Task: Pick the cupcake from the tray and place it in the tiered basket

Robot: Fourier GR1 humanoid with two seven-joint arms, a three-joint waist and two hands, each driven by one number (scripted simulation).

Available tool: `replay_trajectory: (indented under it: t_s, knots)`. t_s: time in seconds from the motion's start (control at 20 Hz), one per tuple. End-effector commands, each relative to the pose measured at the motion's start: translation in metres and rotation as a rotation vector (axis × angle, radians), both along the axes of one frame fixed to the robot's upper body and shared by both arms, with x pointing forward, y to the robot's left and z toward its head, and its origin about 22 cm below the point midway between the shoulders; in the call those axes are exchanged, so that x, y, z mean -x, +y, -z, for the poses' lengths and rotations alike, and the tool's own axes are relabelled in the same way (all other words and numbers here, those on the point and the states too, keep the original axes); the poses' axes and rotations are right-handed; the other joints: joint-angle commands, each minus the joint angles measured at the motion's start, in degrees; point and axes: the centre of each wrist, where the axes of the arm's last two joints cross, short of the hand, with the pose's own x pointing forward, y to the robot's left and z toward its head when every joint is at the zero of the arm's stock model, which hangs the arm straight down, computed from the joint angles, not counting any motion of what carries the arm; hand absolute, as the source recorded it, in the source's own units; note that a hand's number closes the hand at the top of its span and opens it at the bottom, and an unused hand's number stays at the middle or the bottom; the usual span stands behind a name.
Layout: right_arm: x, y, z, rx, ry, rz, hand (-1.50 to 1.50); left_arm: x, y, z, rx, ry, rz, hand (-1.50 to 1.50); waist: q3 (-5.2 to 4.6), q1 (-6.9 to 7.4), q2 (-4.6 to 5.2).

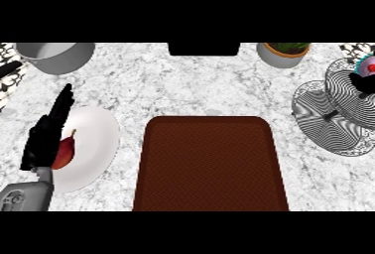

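One brown tray, rectangular, woven-textured surface, no writing or label readable on it or on anything else here; it sits at the counter's centre on white-grey marble. One tiered basket, black-and-white striped, at the right edge, well apart from the tray. One cupcake, pink and blue top only partly visible, in the basket's upper tier at the far right edge; the right hand shows there as dark fingers just below and touching the cupcake, though whether they pinch it or lie open cannot be told. One left hand, fingers straight and pressed together, resting over the left rim of a white plate beside a red pepper-like item. One grey pot, upper left. One potted plant, upper right.
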Motion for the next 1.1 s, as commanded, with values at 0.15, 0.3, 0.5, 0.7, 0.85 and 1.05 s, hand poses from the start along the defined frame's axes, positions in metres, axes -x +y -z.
replay_trajectory:
  t_s: [0.15, 0.3, 0.5, 0.7, 0.85, 1.05]
  knots:
    - [-0.01, -0.022, 0.028, -0.208, 0.101, 0.059, -1.5, 0.003, -0.002, 0.004, -0.011, -0.002, -0.007, 0.0, 0.0, 0.36, 0.12]
    - [0.012, -0.038, 0.047, -0.269, 0.015, 0.054, -1.5, 0.004, 0.011, -0.007, -0.022, -0.007, -0.005, 0.0, 0.02, -0.33, -0.1]
    - [0.019, -0.037, 0.047, -0.348, -0.148, 0.051, -1.5, 0.0, 0.004, 0.007, 0.0, 0.012, -0.024, 0.0, 0.01, -0.91, -0.12]
    - [0.026, -0.034, 0.02, -0.383, -0.266, 0.036, -1.5, 0.005, 0.006, 0.005, -0.001, 0.004, -0.007, 0.0, -0.01, -0.57, -0.21]
    - [0.037, -0.057, 0.0, -0.385, -0.322, 0.102, -1.5, 0.003, -0.004, 0.002, 0.005, -0.006, -0.02, 0.0, -0.01, -0.53, -0.2]
    - [0.053, -0.073, -0.031, -0.447, -0.329, 0.171, -1.5, -0.004, -0.002, 0.029, -0.006, 0.006, -0.025, 0.0, -0.07, -1.02, -0.09]
